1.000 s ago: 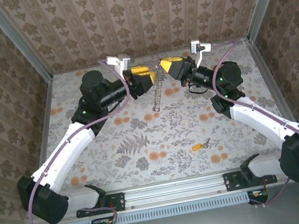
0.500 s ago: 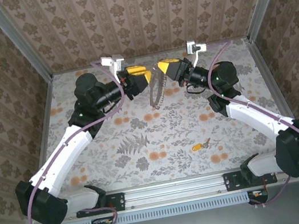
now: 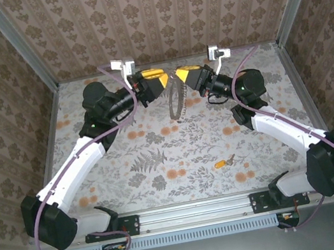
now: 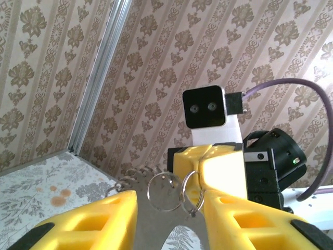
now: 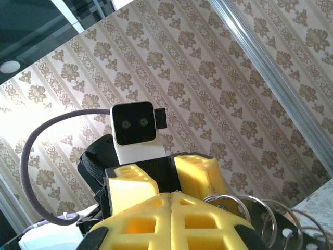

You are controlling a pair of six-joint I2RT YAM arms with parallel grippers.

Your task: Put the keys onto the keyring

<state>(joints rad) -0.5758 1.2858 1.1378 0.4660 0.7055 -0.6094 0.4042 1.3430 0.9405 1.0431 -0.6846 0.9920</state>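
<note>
The keyring (image 3: 176,101), a silvery wire spiral with a grey strip with holes, hangs above the far middle of the table between both grippers. My right gripper (image 3: 181,74) is shut on its top ring, and the left wrist view shows that ring (image 4: 191,191) pinched in the right gripper (image 4: 201,164). My left gripper (image 3: 163,80) faces it, and its yellow fingers (image 4: 106,219) stand on either side of the keyring (image 4: 156,224), not yet touching it. In the right wrist view the right gripper (image 5: 171,195) is shut, with rings (image 5: 234,207) beside it. The key (image 3: 223,163), orange-headed, lies on the table at the near right.
The flower-print table (image 3: 160,158) is walled by patterned panels on three sides. A metal rail (image 3: 188,210) runs along the near edge by the arm bases. Purple cables (image 3: 130,115) loop off both arms.
My left gripper moved up and toward the far wall, level with the right gripper. Its jaws narrowed around the keyring. The right gripper shifted slightly left with the keyring.
</note>
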